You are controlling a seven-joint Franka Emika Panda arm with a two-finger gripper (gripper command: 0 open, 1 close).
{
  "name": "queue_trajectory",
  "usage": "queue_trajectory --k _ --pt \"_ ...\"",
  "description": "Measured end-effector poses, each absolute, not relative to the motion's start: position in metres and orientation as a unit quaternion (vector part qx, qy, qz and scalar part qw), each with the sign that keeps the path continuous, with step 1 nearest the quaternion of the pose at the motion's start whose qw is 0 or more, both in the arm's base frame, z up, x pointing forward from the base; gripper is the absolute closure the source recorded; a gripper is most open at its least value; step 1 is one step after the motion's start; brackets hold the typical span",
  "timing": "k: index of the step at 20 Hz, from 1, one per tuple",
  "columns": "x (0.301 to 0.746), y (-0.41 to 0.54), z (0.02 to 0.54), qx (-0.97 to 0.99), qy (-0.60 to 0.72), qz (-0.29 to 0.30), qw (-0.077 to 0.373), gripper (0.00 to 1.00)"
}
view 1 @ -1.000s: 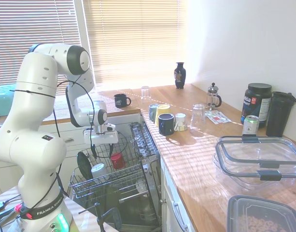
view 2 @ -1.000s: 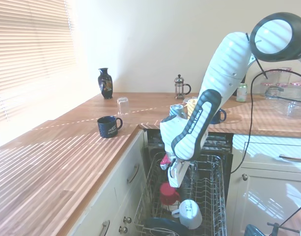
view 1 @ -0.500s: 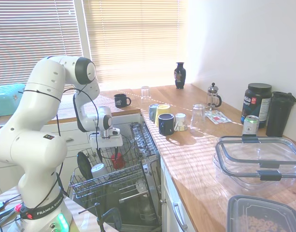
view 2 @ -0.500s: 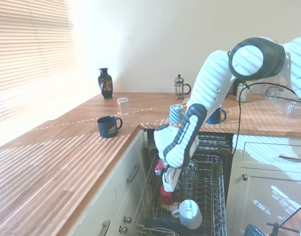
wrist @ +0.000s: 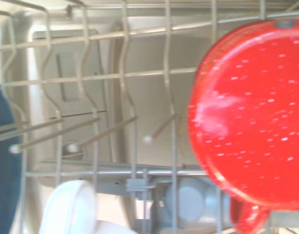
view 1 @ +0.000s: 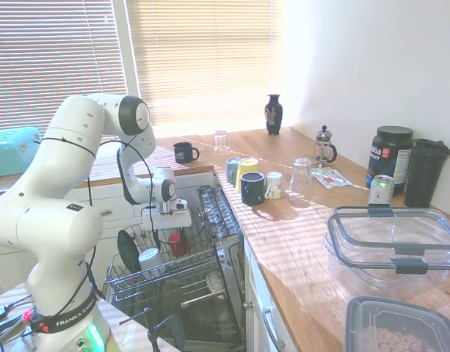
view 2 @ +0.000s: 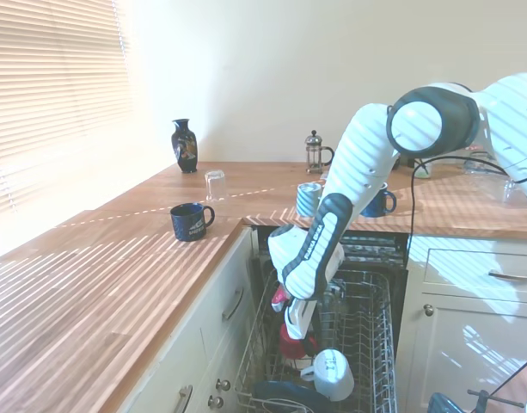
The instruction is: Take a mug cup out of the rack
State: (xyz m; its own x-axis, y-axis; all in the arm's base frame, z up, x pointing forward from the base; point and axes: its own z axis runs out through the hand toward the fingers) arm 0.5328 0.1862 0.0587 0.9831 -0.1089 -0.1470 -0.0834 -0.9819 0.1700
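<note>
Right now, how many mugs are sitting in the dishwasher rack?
2. The red mug sits below the gripper; the white mug lies beside it in the rack. Others may hide behind the arm.

The white arm bends at its elbow above the rack (view 1: 162, 265) and reaches steeply down into it, its wrist pointing downward, the tool (view 2: 296, 331) hanging low among the rack's wires, where the views do not settle how its fingers stand.

Gripper (view 1: 168, 233) down in rack (view 1: 160, 269), right at red mug cup (view 1: 178, 243); white mug (view 1: 150, 259) nearby.
</note>
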Motion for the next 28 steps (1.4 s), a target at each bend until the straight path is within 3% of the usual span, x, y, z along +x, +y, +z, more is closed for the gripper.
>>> queue_trajectory --k 28 --pt "0.561 0.198 0.036 0.991 -0.056 -0.092 0.078 1.00"
